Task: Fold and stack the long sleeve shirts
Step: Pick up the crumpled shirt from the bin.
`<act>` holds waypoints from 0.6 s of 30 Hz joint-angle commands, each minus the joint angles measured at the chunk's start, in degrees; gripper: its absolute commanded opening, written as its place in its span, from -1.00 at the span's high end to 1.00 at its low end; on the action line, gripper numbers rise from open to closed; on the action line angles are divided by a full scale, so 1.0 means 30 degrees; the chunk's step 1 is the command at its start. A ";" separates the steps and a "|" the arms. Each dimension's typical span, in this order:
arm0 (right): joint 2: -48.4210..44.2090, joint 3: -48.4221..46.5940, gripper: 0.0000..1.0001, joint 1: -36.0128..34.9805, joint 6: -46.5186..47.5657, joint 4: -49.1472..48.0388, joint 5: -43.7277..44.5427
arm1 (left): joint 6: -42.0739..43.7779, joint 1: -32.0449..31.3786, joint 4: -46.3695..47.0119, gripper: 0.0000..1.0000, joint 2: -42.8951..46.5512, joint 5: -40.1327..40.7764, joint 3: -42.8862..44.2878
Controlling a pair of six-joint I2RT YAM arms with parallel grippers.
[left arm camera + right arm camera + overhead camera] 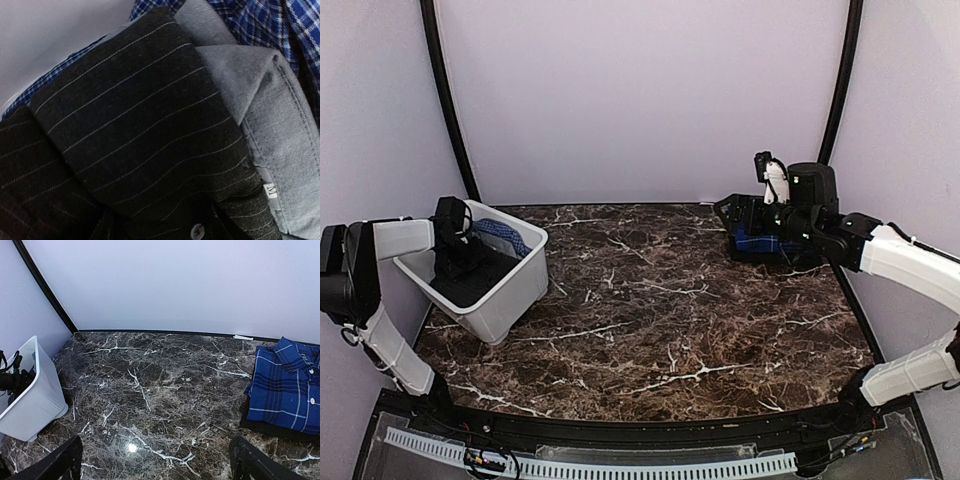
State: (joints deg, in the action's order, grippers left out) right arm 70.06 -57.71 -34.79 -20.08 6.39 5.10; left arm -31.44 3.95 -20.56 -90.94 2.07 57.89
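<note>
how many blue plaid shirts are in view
2: loose plaid shirt in the white bin at left with the black pinstriped shirt; folded plaid shirt on a dark garment at far right. Others may be hidden.

So the bin (515,290) is plain white; the black shirt (140,125) inside it has thin pale pinstripes and there's a grey shirt beside it; right next to it in the bin there's a plaid shirt (260,25), blue and navy with white lines; the table (650,300) under the bin is dark brown marble with white veins; across the table from the bin, a folded plaid shirt (285,385) in blue and navy sits on some black cloth (265,427).
</note>
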 commanded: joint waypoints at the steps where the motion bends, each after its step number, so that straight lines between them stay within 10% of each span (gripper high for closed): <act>1: -0.0082 -0.0350 -0.97 0.0111 -0.0264 -0.0670 -0.0293 | -0.0092 -0.0051 0.0033 -0.06 -0.1410 -0.0390 0.0485; 4: -0.0251 -0.0238 -0.97 0.0096 -0.0364 -0.0679 -0.0277 | -0.0284 -0.0055 0.0070 0.59 -0.1283 -0.0003 0.0707; 8: -0.0317 -0.0212 -0.97 0.0110 -0.0410 -0.0675 -0.0461 | -0.0154 -0.0048 -0.0772 0.99 -0.0063 0.1389 0.1452; 18: -0.0325 -0.0368 -0.97 0.0111 -0.0343 -0.0597 -0.0465 | 0.0901 -0.0468 -0.1105 1.00 0.4967 0.2404 0.2533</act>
State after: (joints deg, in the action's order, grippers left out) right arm 70.08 -57.71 -34.72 -20.73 6.42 4.03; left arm -31.27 3.68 -24.56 -83.61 7.57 62.08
